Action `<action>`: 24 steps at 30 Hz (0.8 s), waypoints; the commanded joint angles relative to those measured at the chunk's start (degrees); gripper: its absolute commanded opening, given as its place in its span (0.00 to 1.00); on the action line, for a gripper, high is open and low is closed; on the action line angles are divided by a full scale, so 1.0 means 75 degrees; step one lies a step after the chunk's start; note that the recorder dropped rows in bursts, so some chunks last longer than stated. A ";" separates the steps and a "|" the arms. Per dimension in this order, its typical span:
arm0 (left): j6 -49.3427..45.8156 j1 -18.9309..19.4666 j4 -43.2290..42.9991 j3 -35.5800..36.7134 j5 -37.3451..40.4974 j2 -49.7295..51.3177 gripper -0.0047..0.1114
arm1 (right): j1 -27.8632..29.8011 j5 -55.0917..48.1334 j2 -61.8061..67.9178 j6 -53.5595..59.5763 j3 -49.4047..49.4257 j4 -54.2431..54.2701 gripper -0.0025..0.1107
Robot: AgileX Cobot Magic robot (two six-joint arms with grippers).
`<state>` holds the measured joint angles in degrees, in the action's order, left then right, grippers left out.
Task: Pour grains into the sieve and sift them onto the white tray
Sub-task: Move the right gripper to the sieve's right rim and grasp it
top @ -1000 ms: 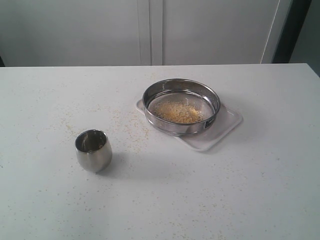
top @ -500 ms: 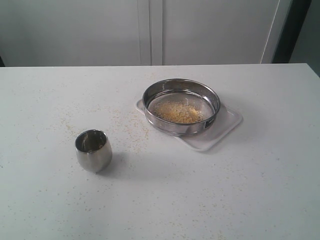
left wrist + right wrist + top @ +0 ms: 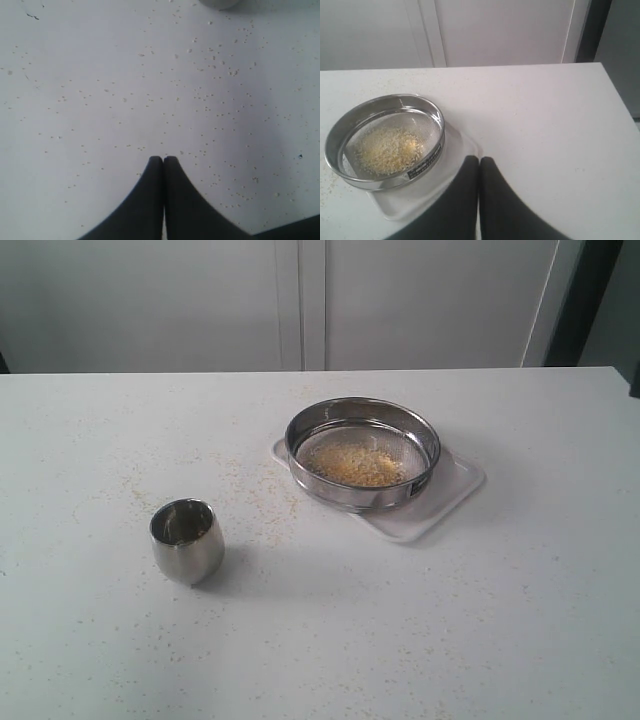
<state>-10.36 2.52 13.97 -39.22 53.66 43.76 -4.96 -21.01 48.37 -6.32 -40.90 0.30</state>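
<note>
The sieve [image 3: 362, 450], a wide steel ring with grey mesh, rests on the white tray [image 3: 440, 502] right of the table's centre. Yellow-beige grains [image 3: 358, 466] lie in a patch on its mesh. The right wrist view shows the same sieve [image 3: 385, 141], grains [image 3: 385, 147] and tray [image 3: 420, 200], with my right gripper [image 3: 479, 159] shut and empty beside the tray's corner. My left gripper [image 3: 163, 158] is shut and empty above bare table dotted with specks. Only a small dark bit of my right arm shows in the exterior view, at the right edge.
A small rounded steel cup [image 3: 186, 539] stands upright on the table at the left front, apart from the tray. Stray specks are scattered over the white table [image 3: 520, 620]. A white panelled wall [image 3: 300, 300] runs behind the table's far edge.
</note>
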 commanded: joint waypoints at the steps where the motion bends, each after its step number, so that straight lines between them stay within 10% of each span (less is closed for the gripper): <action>1: -0.0023 0.0018 0.0077 0.0056 0.0107 -0.0057 0.04 | 0.0056 -0.0696 0.1146 -0.0048 -0.0834 0.0158 0.02; 24: -0.0023 0.0018 0.0077 0.0056 0.0107 -0.0057 0.04 | -0.0036 -0.1604 0.5080 -0.0727 -0.2641 0.1065 0.02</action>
<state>-10.36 2.52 13.87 -39.22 53.66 43.76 -4.96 -32.71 84.86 -12.00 -59.14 7.96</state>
